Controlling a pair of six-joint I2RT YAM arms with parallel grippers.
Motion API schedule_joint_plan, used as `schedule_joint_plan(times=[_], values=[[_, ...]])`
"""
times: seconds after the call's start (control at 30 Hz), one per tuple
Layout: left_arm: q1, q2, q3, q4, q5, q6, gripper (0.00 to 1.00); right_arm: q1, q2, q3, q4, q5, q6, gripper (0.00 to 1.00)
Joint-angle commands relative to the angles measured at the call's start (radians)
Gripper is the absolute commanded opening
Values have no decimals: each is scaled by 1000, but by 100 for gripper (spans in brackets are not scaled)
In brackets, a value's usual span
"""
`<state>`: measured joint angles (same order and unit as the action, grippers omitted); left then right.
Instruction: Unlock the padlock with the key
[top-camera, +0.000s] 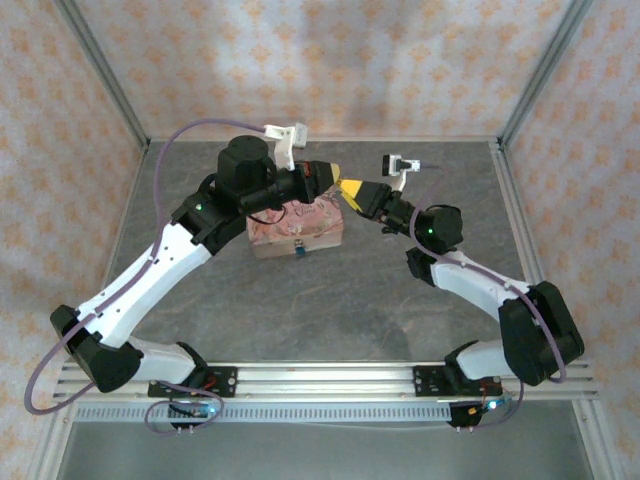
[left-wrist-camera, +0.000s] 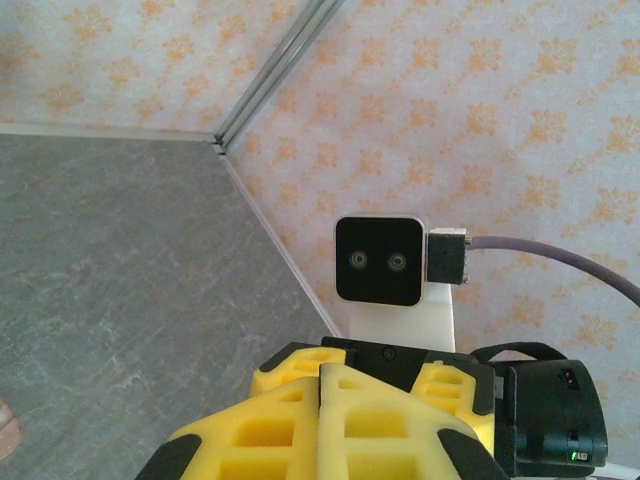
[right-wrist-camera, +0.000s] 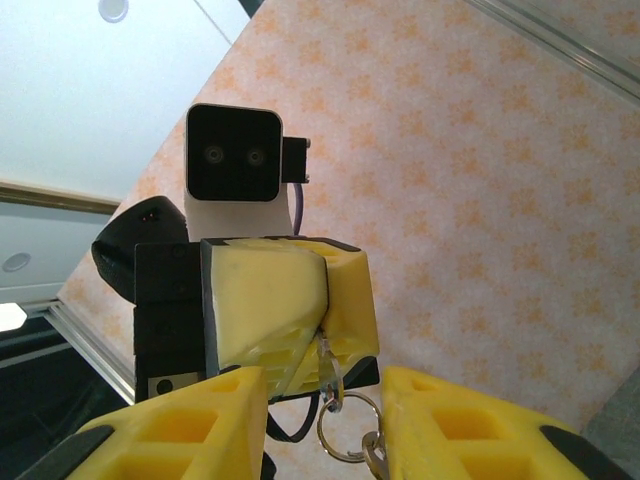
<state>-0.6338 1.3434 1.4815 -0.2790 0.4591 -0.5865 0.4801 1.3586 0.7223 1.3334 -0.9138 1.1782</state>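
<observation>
As left tool (left-wrist-camera: 320, 388) grips key (right-wrist-camera: 329, 370), right tool (top-camera: 350, 187) spread

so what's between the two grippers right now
A metal ring, hanging from the key pinched in the left gripper, dangles between the open fingers of the right gripper; right wrist view.

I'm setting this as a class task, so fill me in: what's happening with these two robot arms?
The two arms meet in mid-air above the pink picture-printed rectangular tin. The left gripper is shut on the thin silvery metal key, with a small metal ring dangling below. The right gripper is open on either side of that ring, so this looks like a handover. The tiny teal-blue padlock sits at the tin's front edge, untouched.
</observation>
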Motion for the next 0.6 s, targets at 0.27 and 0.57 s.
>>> schedule_joint_plan(times=[0.27,0.57], values=[[8,-20,-24,46,-24,-21,0,10,-6,44,72,-31,-9,28],[9,-33,-29,52,-34,-22,0,12,-11,41,34,-22,-32,45]])
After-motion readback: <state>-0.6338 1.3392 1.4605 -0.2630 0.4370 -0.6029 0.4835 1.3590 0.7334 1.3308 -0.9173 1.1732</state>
